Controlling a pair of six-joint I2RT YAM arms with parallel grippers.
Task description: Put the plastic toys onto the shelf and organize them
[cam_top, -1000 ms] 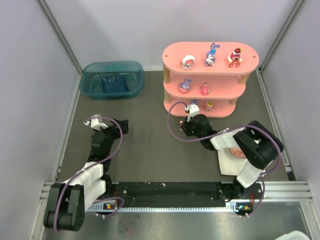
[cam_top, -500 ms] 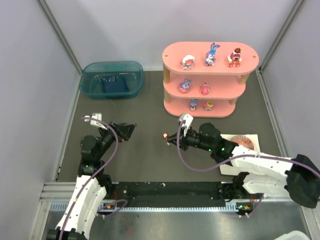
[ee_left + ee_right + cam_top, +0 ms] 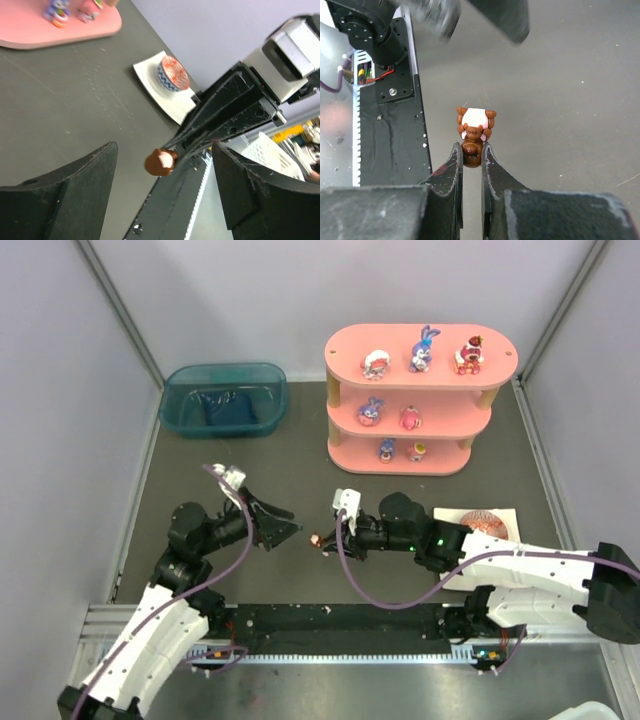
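Note:
A tiny brown bear figurine with a pink patch [image 3: 475,125] hangs above the dark table, and my right gripper [image 3: 471,150] is shut on its lower end. Seen from above, the figurine [image 3: 316,539] is at the middle front. My left gripper [image 3: 290,533] points at it from the left. Its jaws are open, and the figurine [image 3: 160,161] floats just beyond them without touching either finger. The pink shelf [image 3: 345,345] stands at the back right, with a purple-blue bunny [image 3: 424,348] and several other toys on its three boards.
A teal bin [image 3: 224,398] sits at the back left. A patterned blue and red bowl [image 3: 480,525] rests on a white tray [image 3: 460,570] under my right arm. The black rail [image 3: 340,620] runs along the near edge.
My right arm has carried the figurine from the shelf's foot leftward to the middle front. My left arm has swung right to meet it, and its jaws have narrowed.

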